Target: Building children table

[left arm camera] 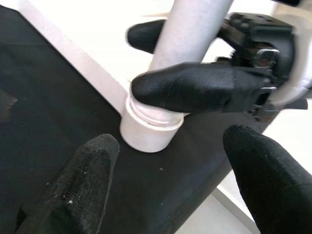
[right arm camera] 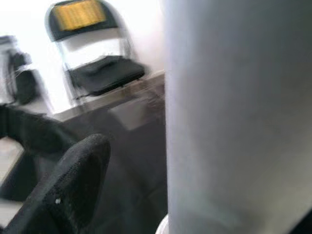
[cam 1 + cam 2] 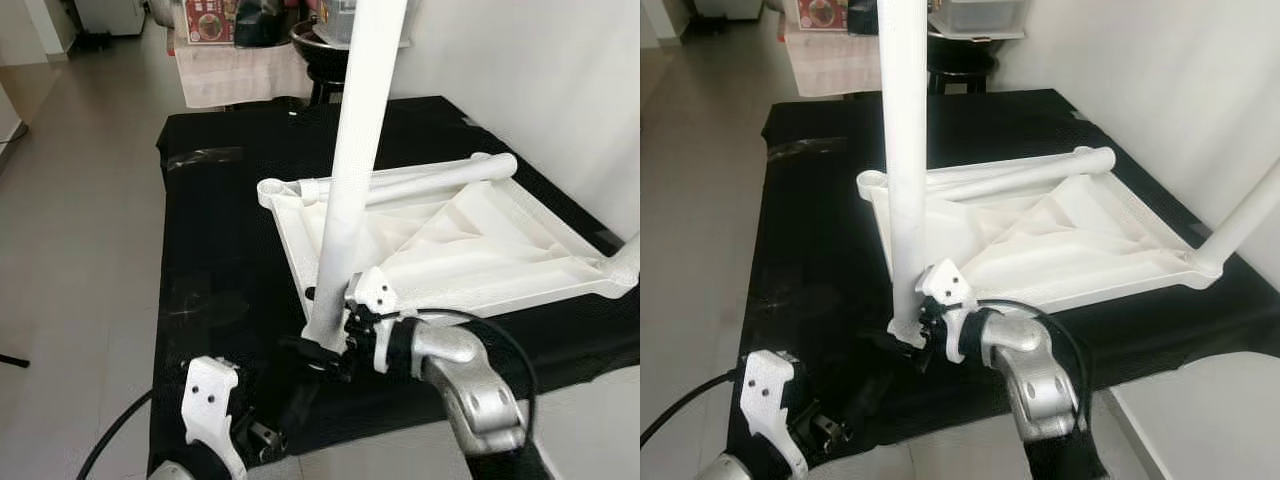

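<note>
The right tool (image 3: 325, 350), at lower centre of the frame, is open around the base of an upright white table leg (image 3: 355, 170) standing at the near corner of the inverted white tabletop (image 3: 470, 250). The tabletop lies centre-right on the black-covered surface (image 3: 220, 240). The left tool (image 1: 165, 185), at lower left, is spread wide and holds nothing.

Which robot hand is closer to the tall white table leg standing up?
The right. The right gripper is open around the bottom of the standing table leg. The left gripper is open, just short of the leg's foot, not touching it.
</note>
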You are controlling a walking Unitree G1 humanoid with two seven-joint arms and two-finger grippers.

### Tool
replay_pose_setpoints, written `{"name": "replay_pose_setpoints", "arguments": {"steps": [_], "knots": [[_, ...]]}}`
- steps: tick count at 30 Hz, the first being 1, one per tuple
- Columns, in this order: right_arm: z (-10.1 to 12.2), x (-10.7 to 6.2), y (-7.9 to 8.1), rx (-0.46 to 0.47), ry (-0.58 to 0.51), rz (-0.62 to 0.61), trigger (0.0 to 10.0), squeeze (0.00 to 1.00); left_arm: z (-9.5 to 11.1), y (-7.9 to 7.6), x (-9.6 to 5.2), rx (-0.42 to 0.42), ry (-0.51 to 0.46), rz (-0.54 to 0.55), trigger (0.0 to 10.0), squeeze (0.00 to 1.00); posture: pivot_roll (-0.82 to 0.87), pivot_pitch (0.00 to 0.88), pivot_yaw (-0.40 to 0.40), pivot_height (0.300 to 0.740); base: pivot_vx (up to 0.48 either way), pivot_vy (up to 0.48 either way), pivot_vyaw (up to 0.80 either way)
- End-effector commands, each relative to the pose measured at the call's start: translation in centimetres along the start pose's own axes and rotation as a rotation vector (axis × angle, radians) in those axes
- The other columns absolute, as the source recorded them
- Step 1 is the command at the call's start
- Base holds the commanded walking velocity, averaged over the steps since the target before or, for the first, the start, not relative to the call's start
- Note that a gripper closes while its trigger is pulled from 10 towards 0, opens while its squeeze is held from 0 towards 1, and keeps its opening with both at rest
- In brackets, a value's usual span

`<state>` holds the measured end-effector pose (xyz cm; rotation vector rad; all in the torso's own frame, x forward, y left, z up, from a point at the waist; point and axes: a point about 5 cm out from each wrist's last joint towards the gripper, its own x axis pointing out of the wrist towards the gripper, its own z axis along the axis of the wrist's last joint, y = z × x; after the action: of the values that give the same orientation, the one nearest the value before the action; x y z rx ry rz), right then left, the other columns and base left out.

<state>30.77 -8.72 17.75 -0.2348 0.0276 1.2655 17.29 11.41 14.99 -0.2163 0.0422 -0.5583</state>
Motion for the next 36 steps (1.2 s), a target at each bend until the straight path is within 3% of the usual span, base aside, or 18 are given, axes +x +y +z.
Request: {"name": "replay_pose_setpoints", "arguments": {"steps": [1,2,4,8,13,14,26,28,30,31,32,33,34,35,36], "knots": [[0.4,0.8,-0.5,-0.031,0.000,0.104,10.0,0.00,-0.1,-0.5,-0.3,-0.004,0.020,-0.010,10.0,0.00,0.09,0.171,-0.070,0.740,0.000,0.000,0.00],[1.0,1.0,-1.4,-0.033,-0.005,0.131,10.0,0.00,-0.1,-0.7,-0.5,-0.005,0.022,-0.010,10.0,0.00,0.09,0.179,-0.073,0.740,0.000,0.000,0.00],[1.0,1.0,-1.4,-0.033,-0.005,0.131,10.0,0.00,-0.1,-0.7,-0.5,-0.005,0.022,-0.010,10.0,0.00,0.09,0.179,-0.073,0.740,0.000,0.000,0.00],[2.5,1.4,-3.4,0.014,-0.005,0.238,10.0,0.00,0.0,-1.3,-1.2,-0.007,0.030,-0.006,10.0,0.00,0.12,0.216,-0.080,0.740,0.000,0.000,0.00],[3.0,1.4,-3.9,0.025,-0.012,0.285,10.0,0.00,0.1,-1.6,-1.5,-0.009,0.034,-0.007,10.0,0.00,0.12,0.227,-0.079,0.740,0.000,0.000,0.00],[3.1,1.6,-4.2,0.034,-0.021,0.333,0.0,0.00,0.1,-1.8,-1.7,-0.011,0.041,-0.010,10.0,0.00,0.13,0.235,-0.076,0.740,0.000,0.000,0.00],[2.7,1.1,-4.4,0.037,-0.041,0.380,0.0,0.00,0.0,-1.9,-1.8,-0.015,0.054,-0.014,10.0,0.00,0.11,0.227,-0.065,0.740,0.000,0.000,0.00],[2.2,0.0,-4.4,0.041,-0.067,0.279,0.0,0.00,-0.1,-1.8,-1.6,-0.016,0.053,-0.013,10.0,0.00,0.09,0.217,-0.074,0.740,0.000,0.000,0.00],[0.9,-1.0,-3.6,0.082,-0.096,0.055,0.0,0.00,-0.1,-1.6,-1.5,-0.016,0.051,-0.012,10.0,0.00,0.08,0.214,-0.080,0.740,0.000,0.000,0.00],[0.9,-1.0,-3.6,0.082,-0.096,0.055,0.0,0.00,-0.1,-1.6,-1.5,-0.016,0.051,-0.012,10.0,0.00,0.08,0.214,-0.080,0.740,0.000,0.000,0.00],[0.4,-1.2,-3.2,0.104,-0.106,-0.041,0.0,0.00,-0.1,-1.5,-1.5,-0.016,0.050,-0.011,10.0,0.00,0.07,0.211,-0.085,0.740,0.000,0.000,0.00],[-1.1,-0.7,-2.3,0.183,-0.104,-0.384,0.0,0.00,-0.1,-1.3,-1.5,-0.015,0.050,-0.009,10.0,0.00,0.05,0.200,-0.086,0.740,0.000,0.000,0.00],[-1.1,-0.7,-2.3,0.183,-0.104,-0.384,0.0,0.00,-0.1,-1.3,-1.5,-0.015,0.050,-0.009,10.0,0.00,0.05,0.200,-0.086,0.740,0.000,0.000,0.00],[-2.1,-1.1,-1.7,0.246,-0.084,-0.644,0.0,0.00,-0.1,-1.2,-1.4,-0.013,0.050,-0.008,10.0,0.00,0.05,0.200,-0.086,0.740,0.000,0.000,0.00],[-2.2,-1.3,0.8,0.183,-0.023,-0.741,0.0,0.00,-0.2,-0.8,-1.3,-0.006,0.052,-0.014,10.0,0.00,0.04,0.187,-0.065,0.740,0.000,0.000,0.00]]}}
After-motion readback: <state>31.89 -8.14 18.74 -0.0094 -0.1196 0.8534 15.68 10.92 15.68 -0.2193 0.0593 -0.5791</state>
